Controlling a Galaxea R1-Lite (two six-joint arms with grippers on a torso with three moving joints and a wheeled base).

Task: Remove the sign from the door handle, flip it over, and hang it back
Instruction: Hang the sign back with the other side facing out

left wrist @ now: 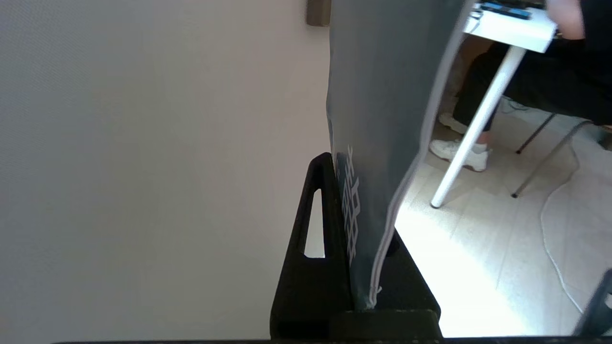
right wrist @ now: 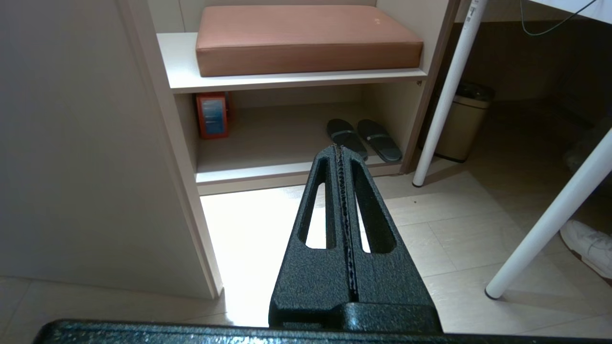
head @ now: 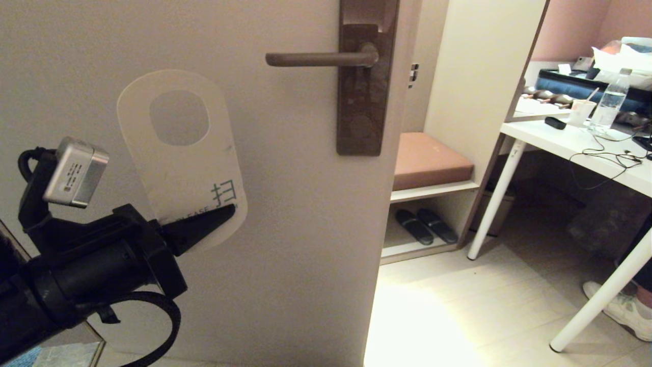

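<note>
Below and left of the door handle, left hand clenching the sign, pale side out, already flipped for rehanging.

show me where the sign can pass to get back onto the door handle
Free: the bare door face between the sign in the left gripper and the door handle's open tip. Crowded: the lever's root at the dark plate, near the door edge.
</note>
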